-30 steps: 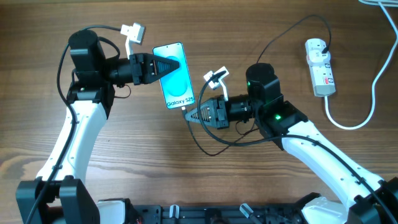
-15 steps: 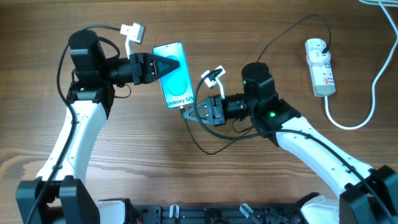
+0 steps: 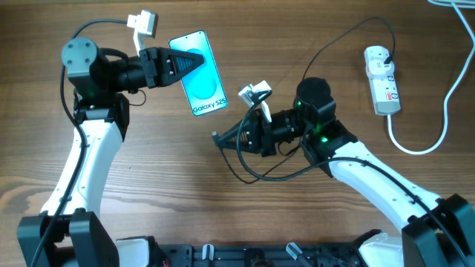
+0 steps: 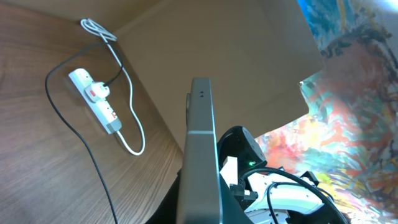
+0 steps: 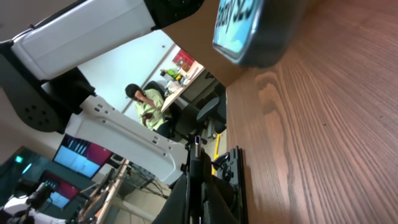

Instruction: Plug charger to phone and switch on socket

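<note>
left tool: grips phone, port end out | right tool: pinches charger tip, aimed at port, near, not in | socket: well behind right tool, for later

Phone to plug tip: bare wood lies between the phone, clamped in the left gripper, and the charger tip pinched in the right gripper; nothing crosses it.
Desk middle: the charger cable loops beside and under the right gripper, then trails toward the far right corner.
Far right corner: socket, with a white cord curling along the right edge.
Near left corner: open wood beside the left arm.
</note>
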Available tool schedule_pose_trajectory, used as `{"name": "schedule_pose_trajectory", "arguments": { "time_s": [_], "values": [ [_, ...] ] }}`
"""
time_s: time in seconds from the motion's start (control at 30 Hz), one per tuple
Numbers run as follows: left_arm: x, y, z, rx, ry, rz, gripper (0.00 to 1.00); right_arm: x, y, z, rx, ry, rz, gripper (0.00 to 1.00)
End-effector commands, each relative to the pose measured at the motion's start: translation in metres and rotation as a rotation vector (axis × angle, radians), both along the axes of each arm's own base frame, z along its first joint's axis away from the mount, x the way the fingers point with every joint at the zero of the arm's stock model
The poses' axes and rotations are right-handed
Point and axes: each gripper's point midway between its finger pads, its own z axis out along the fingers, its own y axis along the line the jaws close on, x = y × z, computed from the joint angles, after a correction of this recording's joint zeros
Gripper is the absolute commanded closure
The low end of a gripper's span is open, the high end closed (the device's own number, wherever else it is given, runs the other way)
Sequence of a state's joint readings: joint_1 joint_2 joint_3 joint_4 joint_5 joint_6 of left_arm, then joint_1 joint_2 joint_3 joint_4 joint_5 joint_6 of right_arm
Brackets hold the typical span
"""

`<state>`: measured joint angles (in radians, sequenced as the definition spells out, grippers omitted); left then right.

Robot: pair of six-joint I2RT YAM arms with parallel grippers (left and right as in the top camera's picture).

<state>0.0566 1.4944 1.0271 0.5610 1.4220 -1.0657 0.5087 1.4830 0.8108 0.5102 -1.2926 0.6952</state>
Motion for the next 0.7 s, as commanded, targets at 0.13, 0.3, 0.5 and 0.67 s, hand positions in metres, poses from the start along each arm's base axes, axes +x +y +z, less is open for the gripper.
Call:
{"name": "schedule_pose_trajectory", "arguments": {
  "time_s": [0.13, 0.3, 0.5, 0.67],
  "values": [
    [0.000, 0.001, 0.008, -0.002, -0.011, 0.007, 0.96, 0.015, -0.008, 0.009, 0.025, -0.004, -0.049, 0.96],
    [0.000, 0.001, 0.008, -0.002, -0.011, 0.007, 0.96, 0.028, -0.006, 0.010, 0.025, -0.003, -0.124, 0.96],
    [0.000, 0.000, 0.008, -0.002, -0.011, 0.004, 0.96, 0.033, -0.006, 0.014, 0.033, -0.002, -0.149, 0.96],
    [-0.006, -0.014, 0.008, 0.002, -0.037, -0.035, 0.96, 0.025, 0.004, 0.014, 0.033, -0.002, -0.134, 0.96]
  ]
}}
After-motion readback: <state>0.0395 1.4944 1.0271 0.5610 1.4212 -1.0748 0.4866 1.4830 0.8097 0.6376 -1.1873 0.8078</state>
